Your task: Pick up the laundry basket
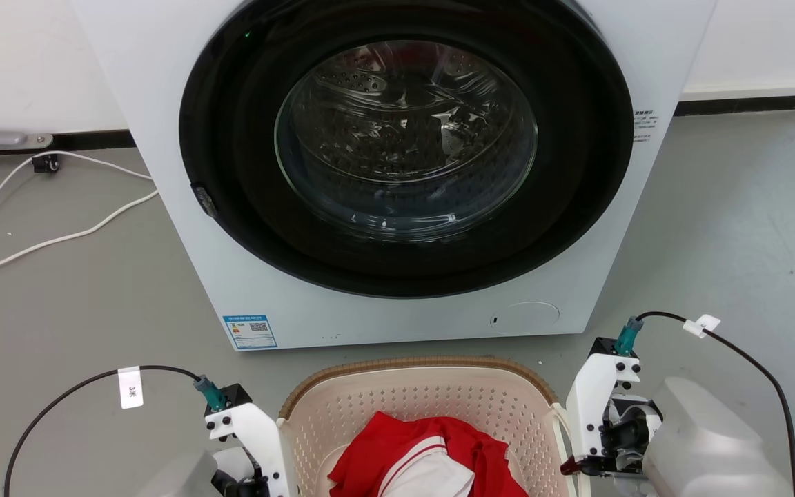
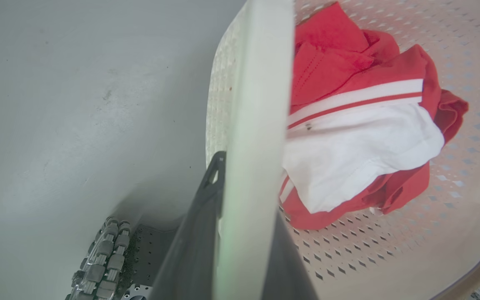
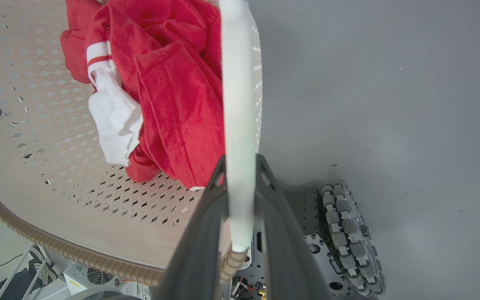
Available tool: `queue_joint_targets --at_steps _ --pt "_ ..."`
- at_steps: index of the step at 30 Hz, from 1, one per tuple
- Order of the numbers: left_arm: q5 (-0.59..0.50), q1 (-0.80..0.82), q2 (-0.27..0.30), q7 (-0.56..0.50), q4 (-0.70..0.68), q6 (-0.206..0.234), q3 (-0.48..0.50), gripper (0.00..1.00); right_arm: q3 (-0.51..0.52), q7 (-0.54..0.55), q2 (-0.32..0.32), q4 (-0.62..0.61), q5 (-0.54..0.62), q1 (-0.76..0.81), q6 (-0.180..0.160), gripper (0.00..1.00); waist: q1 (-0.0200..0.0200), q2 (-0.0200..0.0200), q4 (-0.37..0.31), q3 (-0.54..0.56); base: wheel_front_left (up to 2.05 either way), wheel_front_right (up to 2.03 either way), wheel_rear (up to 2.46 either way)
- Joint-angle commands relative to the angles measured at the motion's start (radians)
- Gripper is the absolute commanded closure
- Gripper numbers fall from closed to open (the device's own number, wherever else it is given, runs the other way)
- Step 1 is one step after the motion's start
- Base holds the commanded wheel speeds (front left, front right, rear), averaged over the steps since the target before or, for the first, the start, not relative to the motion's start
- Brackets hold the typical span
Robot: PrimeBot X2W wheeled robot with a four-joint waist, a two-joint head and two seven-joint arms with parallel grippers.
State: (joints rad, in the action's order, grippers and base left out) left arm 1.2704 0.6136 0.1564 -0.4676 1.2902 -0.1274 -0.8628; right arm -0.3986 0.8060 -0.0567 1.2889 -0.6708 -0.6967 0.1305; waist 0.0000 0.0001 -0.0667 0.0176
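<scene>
Left end effector [image 2: 246,179]: nearly closed, its two dark fingers pressed against either side of the basket's white left handle [image 2: 256,104].
Right end effector [image 3: 240,166]: closed just as narrowly on the white right handle [image 3: 236,104], one finger on each face.
Where to hold: the two side handles look like the right grip, one per arm, and both are taken.
Handling: probably light, since it is thin plastic with one small soft load. The perforated walls may flex and the smooth handles could slip or pivot, so both sides likely need to rise level.
Laundry basket [image 1: 411,364]: rounded-rectangular and cream, with walls and bottom pierced by small diamond holes and a brown woven-look rim.
Basket place: between the two arms, close in front of the robot, its far rim just short of the washer's foot. I cannot tell whether it rests on the floor or has cleared it.
Contents: one crumpled red garment [image 1: 425,455] with white panels and stripes, lying loose on the basket bottom.
Floor [image 1: 715,241]: smooth grey.
Washer [image 1: 397,172]: white front-loader with a round dark glass door that appears shut; it is far larger than the basket.
Cables [image 1: 59,238]: white leads trailing over the floor towards its far left edge, by the wall [image 1: 25,62].
</scene>
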Motion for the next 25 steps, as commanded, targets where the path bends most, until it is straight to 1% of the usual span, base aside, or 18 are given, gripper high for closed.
queue_joint_targets --at_steps 1,25 --pt "0.009 -0.005 -0.014 0.004 -0.008 -0.006 0.004 1.00 0.000 0.001 0.012 0.000 -0.010 0.011 0.000 1.00 0.0000 -0.0001 0.000 0.000 0.00 0.00 0.00" --pt "0.016 -0.010 -0.015 0.005 -0.006 -0.006 0.003 1.00 -0.006 -0.003 0.012 0.000 -0.013 0.007 0.001 1.00 0.0000 -0.0001 0.003 -0.004 0.00 0.00 0.00"
